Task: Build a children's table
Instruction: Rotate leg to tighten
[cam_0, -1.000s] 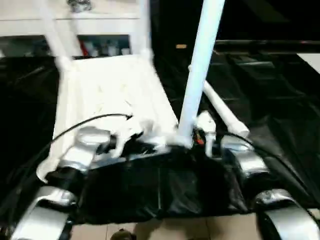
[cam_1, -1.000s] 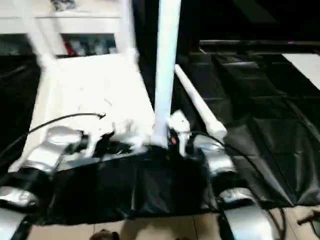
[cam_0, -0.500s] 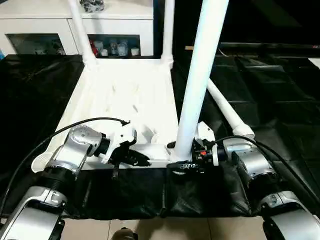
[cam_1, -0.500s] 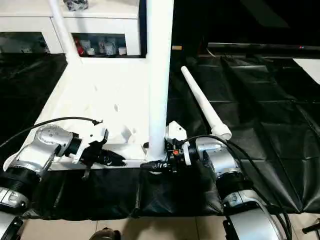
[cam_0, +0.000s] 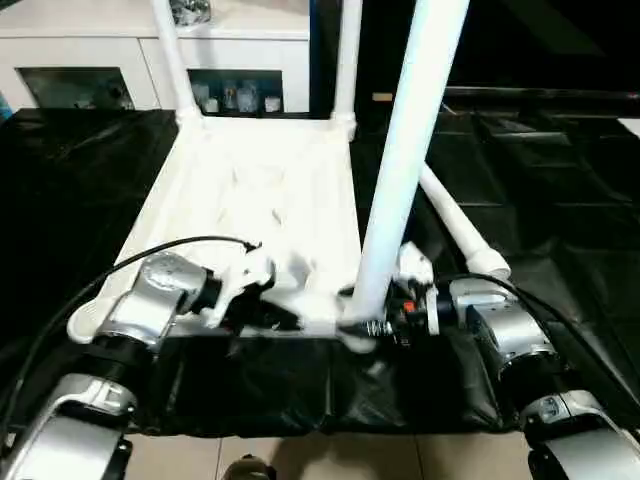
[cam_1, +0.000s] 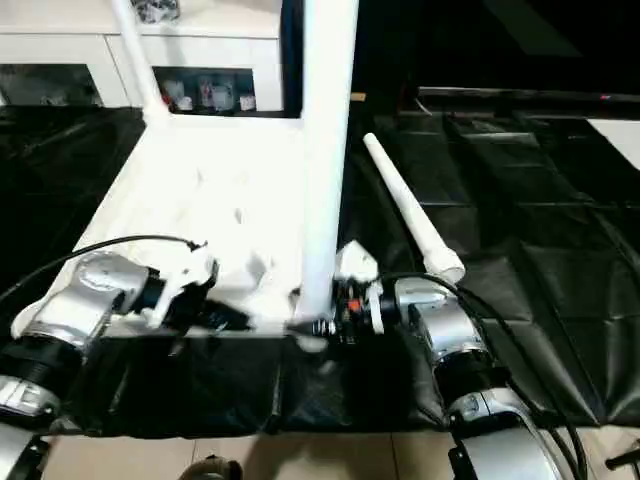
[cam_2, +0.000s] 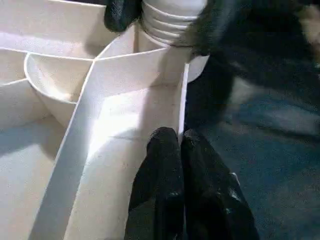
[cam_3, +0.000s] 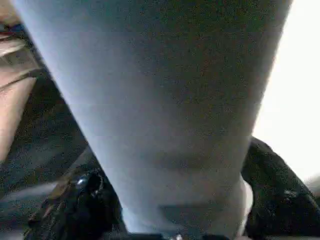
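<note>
While the children's table (cam_0: 260, 200) lies upside down on the black-sheeted worktop (cam_0: 560, 200), ribbed underside up, two of its tube legs (cam_0: 170, 50) stand upright in the far corner sockets, in front of a white glass-doored cabinet (cam_0: 90, 60). A third leg (cam_0: 405, 160) rises from the near corner socket on the robot's right, and the right gripper (cam_0: 362, 328) sits at its base with one black finger on either side of the tube (the right wrist view shows the white tube (cam_3: 160, 110) between the two dark fingers (cam_3: 270, 195), which stand spread to about the tube's width; whether they press on it I cannot tell). In the left wrist view, the threaded bottom of that leg (cam_2: 170, 20) sits at the mouth of the socket, with the right gripper's dark fingers around it. The left gripper (cam_2: 180, 145) has its fingers together, their tips meeting over the thin upright wall at the near edge of the tabletop, one on each side of it, beside the same corner. A fourth leg (cam_1: 410, 215) lies loose on the black sheet, just to the right of the tabletop, with its wider end nearer the robot. A black cable (cam_0: 130, 262) arcs over the left forearm.
</note>
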